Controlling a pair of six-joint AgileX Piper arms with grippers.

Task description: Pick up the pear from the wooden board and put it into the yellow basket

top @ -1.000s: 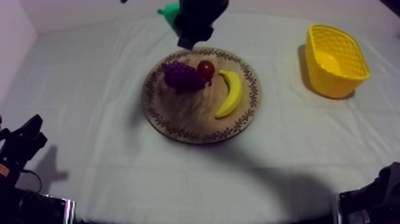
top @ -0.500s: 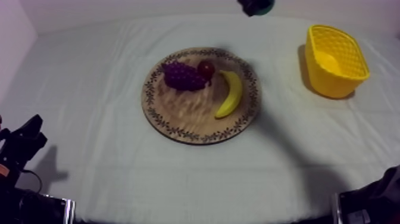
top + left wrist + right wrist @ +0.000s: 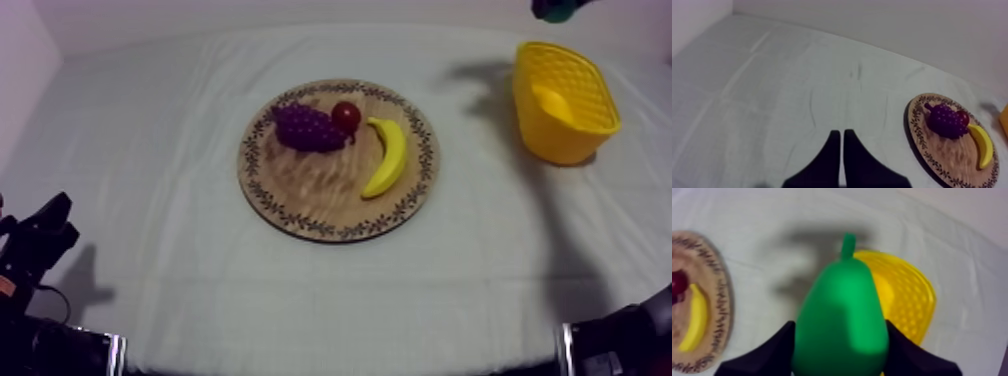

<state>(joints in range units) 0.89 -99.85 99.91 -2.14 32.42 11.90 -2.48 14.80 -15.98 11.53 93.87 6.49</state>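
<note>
— Where is the pear [image 3: 842,308] sitting at this moment?

— It is hanging in the air, off the round wooden board [image 3: 320,192]. The right pincer [image 3: 841,338] is clamping it. Its two black fingers [image 3: 767,355] are pressing on either flank of the wide end, and the stalk is pointing away from the wrist.

— And how is it lying relative to the yellow basket [image 3: 560,140]?

— The basket is standing upright on the tabletop [image 3: 150,150] at the right side, well apart from the board. In the right wrist view the pear is overlapping the basket's near rim. Whether it is hanging over the opening or just beside it, I cannot tell. In the top view the pincer is showing at the far edge, close to the basket's far corner.

— What is lying on the board?

— A bunch of grapes [image 3: 308,128] is lying toward the far side, with a small red fruit [image 3: 346,117] touching it. A banana [image 3: 388,156] is curving just beside the two.

— What is the left pincer [image 3: 839,145] doing?

— It is resting low at the left side of the tabletop, well apart from the board. Its fingers [image 3: 831,156] are lying together as a narrow wedge, gripping nothing.
</note>
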